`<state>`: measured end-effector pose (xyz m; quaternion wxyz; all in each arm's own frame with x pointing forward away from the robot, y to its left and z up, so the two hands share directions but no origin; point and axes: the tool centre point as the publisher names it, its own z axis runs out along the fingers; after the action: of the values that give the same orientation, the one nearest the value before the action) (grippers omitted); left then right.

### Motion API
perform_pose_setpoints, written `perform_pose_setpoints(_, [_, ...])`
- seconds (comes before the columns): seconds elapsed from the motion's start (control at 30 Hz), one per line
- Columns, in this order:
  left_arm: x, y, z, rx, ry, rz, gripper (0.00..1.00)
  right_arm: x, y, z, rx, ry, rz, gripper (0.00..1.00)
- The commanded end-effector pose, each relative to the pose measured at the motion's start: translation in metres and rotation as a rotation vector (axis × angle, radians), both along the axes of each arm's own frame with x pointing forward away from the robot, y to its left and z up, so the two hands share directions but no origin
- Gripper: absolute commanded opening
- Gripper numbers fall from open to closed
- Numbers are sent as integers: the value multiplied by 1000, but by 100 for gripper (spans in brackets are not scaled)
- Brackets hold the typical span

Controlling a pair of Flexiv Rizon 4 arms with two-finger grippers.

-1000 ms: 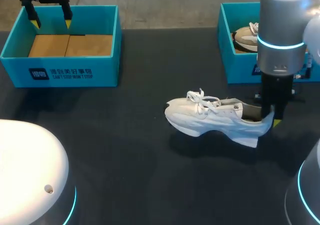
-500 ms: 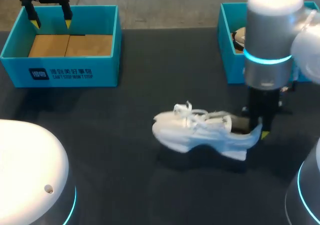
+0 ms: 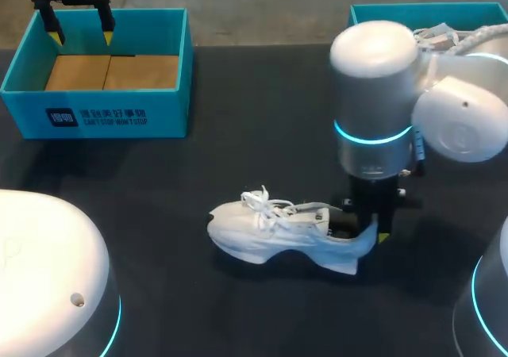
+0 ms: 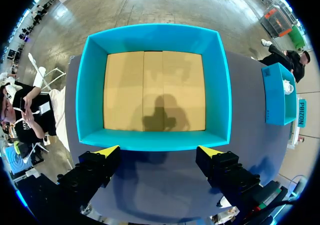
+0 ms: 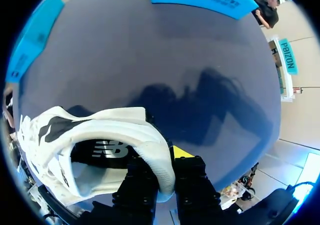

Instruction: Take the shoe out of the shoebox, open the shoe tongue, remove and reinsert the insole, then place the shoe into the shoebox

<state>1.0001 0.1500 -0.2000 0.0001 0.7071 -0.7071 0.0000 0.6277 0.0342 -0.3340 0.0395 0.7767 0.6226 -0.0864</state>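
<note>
The right gripper is shut on the heel of the white shoe. In the right wrist view the heel's back edge is pinched between the fingers of the right gripper, with one finger inside the shoe and one outside it. A yellow fingertip can be seen just behind the heel. The dark inside of the shoe is seen ahead of the gripper.

The shoe is held near the middle of the black table. Its toe is pointed toward the left side and its heel toward the right arm. White laces are seen on top of it. A shadow is cast under the shoe, but it cannot be told whether the sole is touching the table. The shoe is kept well apart from both boxes.

A blue shoebox is seen at the far right of the table, and most of it is hidden behind the right arm.

The left gripper is held over the far edge of another blue box at the far left of the table. In the left wrist view the fingers of the left gripper are spread wide, and nothing is held between them. The blue box is seen under them, with a brown cardboard floor.
</note>
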Motion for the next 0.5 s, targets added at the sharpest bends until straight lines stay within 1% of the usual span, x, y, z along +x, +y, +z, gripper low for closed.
perform_pose_setpoints(0.03, [0, 0, 0, 0, 0, 0, 100, 7, 19, -6, -46, 3, 7, 0])
perform_pose_setpoints(0.2, [0, 0, 0, 0, 0, 0, 100, 15, 28, -9, -66, -7, 35, 0])
perform_pose_setpoints(0.5, [0, 0, 0, 0, 0, 0, 100, 21, 38, -16, -95, -20, 69, 0])
